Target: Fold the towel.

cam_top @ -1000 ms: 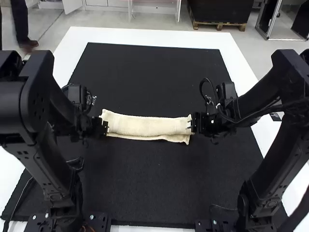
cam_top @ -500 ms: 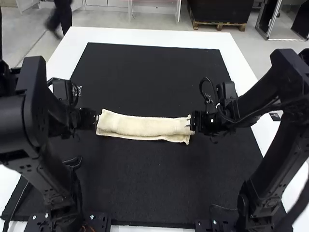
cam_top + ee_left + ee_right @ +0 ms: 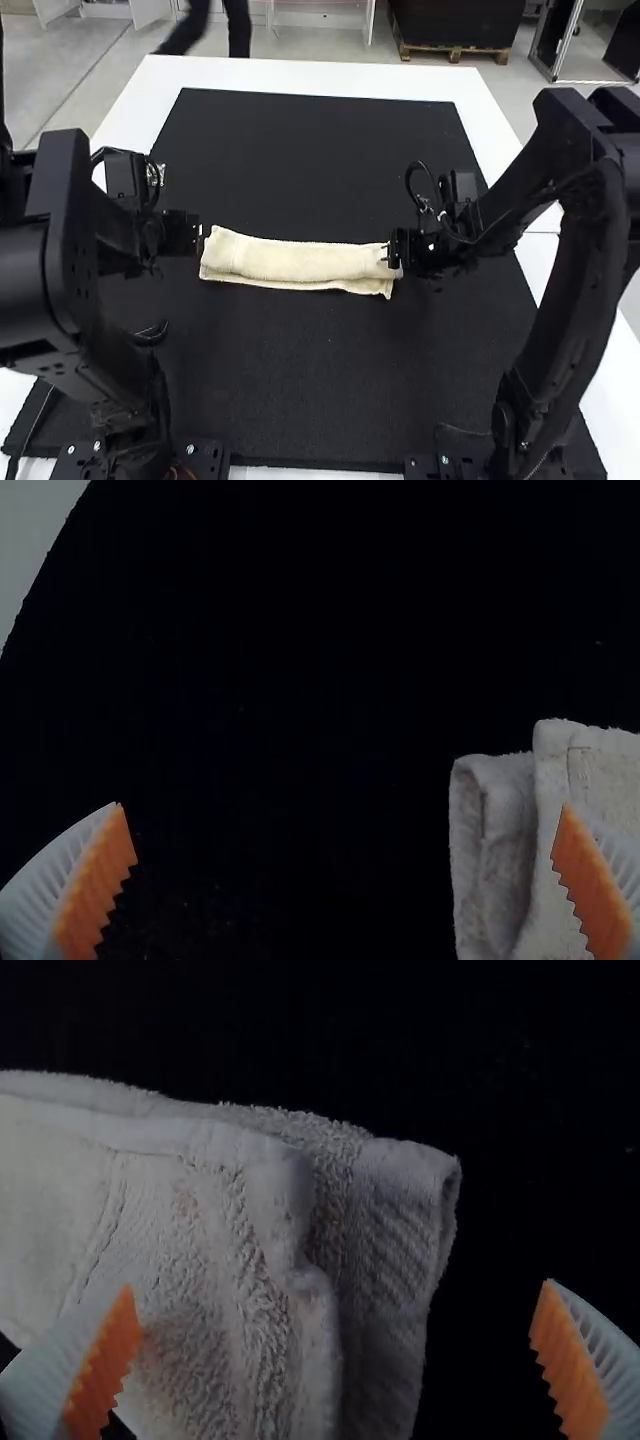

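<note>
Left gripper (image 3: pixel 341 807): spread at the towel (image 3: pixel 300 262), I'd guess so it can lie free.
Right gripper (image 3: pixel 338 1285): spread too, straddling one end.
Towel: narrow folded strip, centre of the high view, on the mat (image 3: pixel 330 370).

1. I have my left arm (image 3: pixel 65 230) bent on its side in the high view, part of it cut off by the view's edge.
2. From there its wrist (image 3: pixel 130 235) leads inward to the left gripper (image 3: pixel 197 234), low down.
3. I see my right arm (image 3: pixel 585 235) rise from its base to a high, sharp bend, then slope down and inward to the right gripper (image 3: pixel 395 248).
4. The two grippers face each other, well apart.
5. In the left wrist view I've got the left gripper wide open, its ribbed white fingers (image 3: pixel 35 895) far apart, orange pads (image 3: pixel 98 885) facing inward.
6. The right wrist view gives me the right gripper just as wide, its orange pads (image 3: pixel 105 1360) well apart.
</note>
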Robot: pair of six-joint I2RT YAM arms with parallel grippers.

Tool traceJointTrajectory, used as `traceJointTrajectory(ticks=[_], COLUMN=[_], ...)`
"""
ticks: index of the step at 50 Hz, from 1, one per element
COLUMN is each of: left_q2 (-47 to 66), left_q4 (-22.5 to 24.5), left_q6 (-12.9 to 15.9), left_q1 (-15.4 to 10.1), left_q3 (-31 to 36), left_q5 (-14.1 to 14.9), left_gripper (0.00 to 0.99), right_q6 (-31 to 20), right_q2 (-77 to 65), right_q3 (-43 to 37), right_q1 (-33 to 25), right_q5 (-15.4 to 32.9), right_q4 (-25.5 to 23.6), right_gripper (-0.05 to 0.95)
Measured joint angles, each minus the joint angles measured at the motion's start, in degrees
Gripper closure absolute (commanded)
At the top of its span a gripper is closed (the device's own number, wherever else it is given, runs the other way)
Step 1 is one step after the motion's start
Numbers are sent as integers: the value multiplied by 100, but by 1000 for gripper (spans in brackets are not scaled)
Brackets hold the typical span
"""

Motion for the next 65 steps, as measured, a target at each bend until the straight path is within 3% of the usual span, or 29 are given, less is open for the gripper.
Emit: traceJointTrajectory(ticks=[7, 11, 13, 16, 18, 19, 35, 53, 65], left_q2=[-52, -85, -114, -173, -223, -249, -422, -424, -422], left_q4=[-63, -103, -116, -133, -160, -177, -297, -315, -319], left_q6=[-7, -13, -24, -26, -28, -28, -90, -155, -155], left_q1=[0, 0, 0, 0, 0, 0, 11, 70, 70], left_q3=[0, 0, 0, 0, 0, 0, 63, 66, 63], left_q5=[0, 0, 0, 0, 0, 0, 0, 0, -2], left_gripper=[23, 23, 23, 23, 23, 23, 23, 23, 23], right_q6=[0, 0, -4, -2, -7, -13, -116, -136, -133], right_q2=[179, 240, 262, 308, 378, 409, 553, -433, -796], right_q3=[149, 205, 216, 227, 247, 249, 315, 431, 675], right_q1=[120, 136, 140, 144, 186, 208, 256, -151, -155], right_q5=[7, 11, 55, 63, 63, 70, 83, -153, -387], right_q4=[24, 24, 24, 39, 50, 57, 17, -866, -1150], right_gripper=[8, 130, 243, 552, 872, 911, 921, 921, 921])
